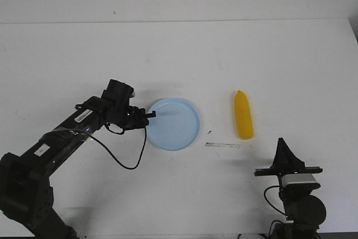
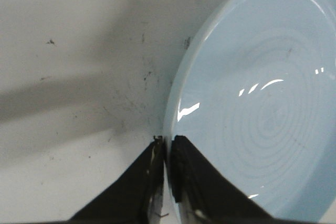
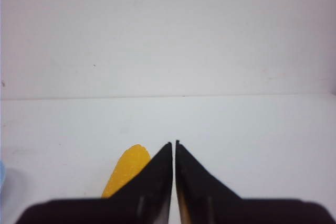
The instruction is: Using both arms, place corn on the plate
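The corn point(image 1: 243, 116) is lying flat on the bench point(image 1: 235, 60), well apart from the plate point(image 1: 173, 123) on its right side, not yet touched by either arm. The left gripper point(image 2: 168, 148) is pinching the plate's near-left rim, one finger on each side of it, probably to steady or shift the plate so the corn can be brought to it. The right gripper point(image 3: 174, 144) is sitting clenched and empty near the corn's plate-far side, on the robot's side of it, the cob lying just ahead.
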Motion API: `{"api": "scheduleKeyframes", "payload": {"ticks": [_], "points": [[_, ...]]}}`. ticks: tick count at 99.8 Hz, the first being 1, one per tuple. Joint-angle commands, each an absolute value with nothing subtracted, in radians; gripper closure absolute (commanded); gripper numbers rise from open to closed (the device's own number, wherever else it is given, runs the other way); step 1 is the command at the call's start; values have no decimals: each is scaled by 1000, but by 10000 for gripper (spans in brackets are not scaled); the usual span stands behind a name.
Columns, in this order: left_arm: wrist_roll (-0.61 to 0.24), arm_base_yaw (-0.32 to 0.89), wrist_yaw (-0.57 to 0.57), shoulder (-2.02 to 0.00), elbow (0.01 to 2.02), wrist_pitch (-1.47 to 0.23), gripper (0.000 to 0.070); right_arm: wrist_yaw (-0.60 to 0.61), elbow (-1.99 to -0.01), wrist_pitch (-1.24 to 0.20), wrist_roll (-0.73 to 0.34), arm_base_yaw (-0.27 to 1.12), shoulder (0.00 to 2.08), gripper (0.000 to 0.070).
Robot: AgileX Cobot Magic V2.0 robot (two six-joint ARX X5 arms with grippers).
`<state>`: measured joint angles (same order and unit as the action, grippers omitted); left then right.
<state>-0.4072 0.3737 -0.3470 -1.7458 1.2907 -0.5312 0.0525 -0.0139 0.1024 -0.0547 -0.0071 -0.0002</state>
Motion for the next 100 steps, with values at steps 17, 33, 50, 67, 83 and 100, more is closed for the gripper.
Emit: {"api": "scheduleKeyframes", "payload": {"ticks": [17,33,50,67,83,100], "points": [[-408,380,-356,-1775,1306,-532,568,52,-13,112,-47,-6,1,686],[-405,380,-356,-1761,1306,-532,568,52,-13,112,-47,-6,1,686],[-396,358,-319,-1699,1306,-521,569,52,-13,112,-47,-6,1,686],[-331,326,-294,-1620,1305,-503,572,52,-13,112,-47,-6,1,686],[-273,285,-292,-1512,1255,-355,577,52,-13,112,-47,-6,1,686],[-226,245,-284,-1359,1101,-39,578,52,-13,112,-47,-6,1,686]]}}
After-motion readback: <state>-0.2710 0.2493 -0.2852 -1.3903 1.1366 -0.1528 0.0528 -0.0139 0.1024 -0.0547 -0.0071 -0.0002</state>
